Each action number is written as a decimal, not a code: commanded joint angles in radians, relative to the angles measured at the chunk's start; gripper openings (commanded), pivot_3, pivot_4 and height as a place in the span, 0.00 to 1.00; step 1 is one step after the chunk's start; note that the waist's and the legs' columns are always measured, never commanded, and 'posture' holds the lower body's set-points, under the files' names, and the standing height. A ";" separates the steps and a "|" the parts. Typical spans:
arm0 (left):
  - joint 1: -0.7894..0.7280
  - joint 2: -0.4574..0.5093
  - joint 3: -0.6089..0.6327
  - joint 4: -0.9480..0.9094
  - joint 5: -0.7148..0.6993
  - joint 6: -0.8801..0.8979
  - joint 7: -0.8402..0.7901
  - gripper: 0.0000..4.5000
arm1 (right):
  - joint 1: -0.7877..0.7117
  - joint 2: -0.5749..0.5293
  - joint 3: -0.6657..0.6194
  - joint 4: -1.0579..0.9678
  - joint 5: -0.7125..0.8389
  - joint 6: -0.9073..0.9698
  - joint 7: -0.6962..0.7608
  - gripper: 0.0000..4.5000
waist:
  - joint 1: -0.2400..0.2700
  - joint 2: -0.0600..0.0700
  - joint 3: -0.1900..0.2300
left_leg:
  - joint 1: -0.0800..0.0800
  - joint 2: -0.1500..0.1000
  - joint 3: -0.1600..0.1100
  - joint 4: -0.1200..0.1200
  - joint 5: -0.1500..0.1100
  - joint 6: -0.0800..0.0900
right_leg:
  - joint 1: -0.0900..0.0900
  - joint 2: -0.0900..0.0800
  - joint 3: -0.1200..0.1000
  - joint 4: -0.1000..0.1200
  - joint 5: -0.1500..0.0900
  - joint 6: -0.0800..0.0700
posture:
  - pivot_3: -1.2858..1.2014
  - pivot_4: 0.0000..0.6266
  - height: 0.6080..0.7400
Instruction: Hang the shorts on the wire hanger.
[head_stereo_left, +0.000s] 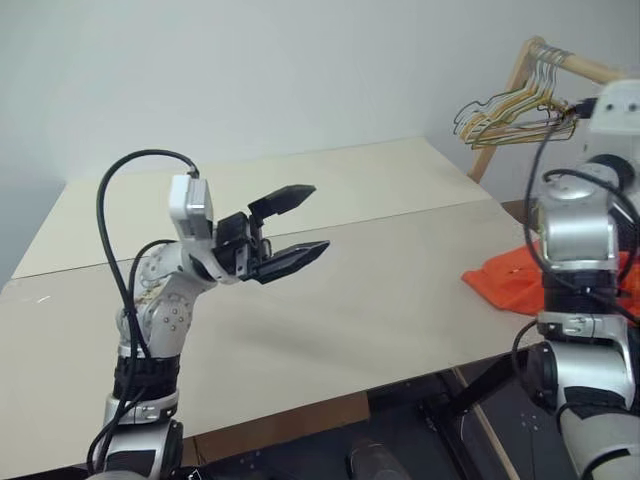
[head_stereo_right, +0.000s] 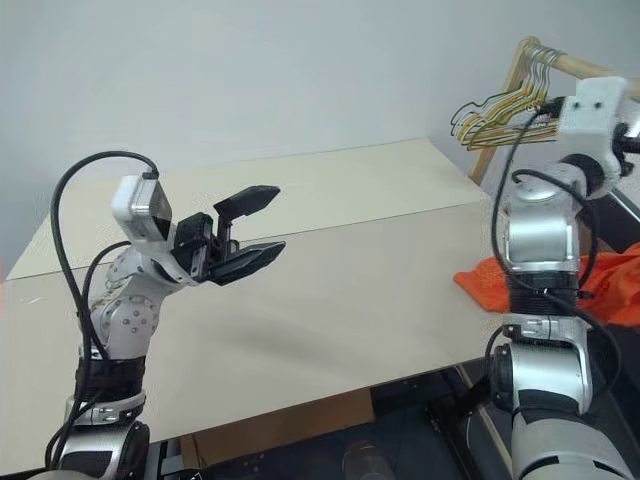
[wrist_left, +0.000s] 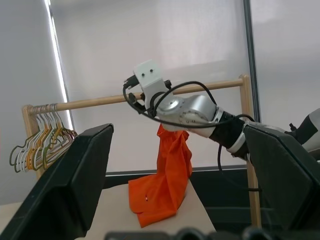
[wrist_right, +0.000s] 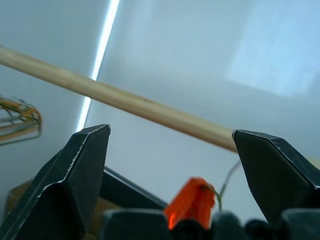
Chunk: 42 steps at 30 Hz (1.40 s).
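The orange shorts (wrist_left: 167, 185) hang below the wooden rail (wrist_left: 95, 103), behind my right arm, and their lower part rests on the right end of the table (head_stereo_left: 350, 310). In the right wrist view a thin wire, the wire hanger (wrist_right: 226, 182), rises from the top of the shorts (wrist_right: 192, 202) toward the rail (wrist_right: 125, 102). My right gripper (wrist_right: 170, 132) is open just under the rail, with nothing between its fingers and the shorts just beyond them. My left gripper (head_stereo_left: 318, 218) is open and empty, held above the middle of the table and pointing toward the rack.
A bundle of spare wire hangers (head_stereo_left: 510, 115) hangs at the rail's far end, beyond the table's far right corner. The rack's upright post (wrist_left: 248, 150) stands at the other end. My right arm (head_stereo_right: 540, 240) rises beside the table's right edge.
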 joint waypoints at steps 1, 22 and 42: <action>0.004 0.027 0.035 -0.042 -0.033 -0.005 0.001 1.00 | 0.005 0.013 0.036 -0.056 -0.013 -0.042 0.117 0.99 | 0.000 0.000 0.000 | 0.000 0.000 0.000 0.000 0.000 0.000 | 0.000 0.000 0.000 0.000 0.000 0.000 | 0.45 0.00 1.00; 0.317 0.239 0.173 -0.103 0.126 -0.050 0.145 1.00 | 0.229 -0.085 0.161 -0.159 0.205 -0.360 1.116 0.99 | 0.128 -0.005 0.003 | 0.002 0.001 0.000 0.000 -0.001 0.001 | 0.000 0.000 -0.002 0.004 0.000 -0.001 | 0.52 0.00 1.00; 0.532 0.277 0.172 -0.161 0.194 -0.035 0.234 1.00 | 0.358 -0.114 0.231 -0.155 0.171 -0.501 1.377 0.99 | 0.225 -0.011 0.006 | 0.004 0.002 0.005 0.000 0.000 0.000 | -0.003 0.002 -0.001 0.010 0.000 -0.003 | 0.54 0.00 1.00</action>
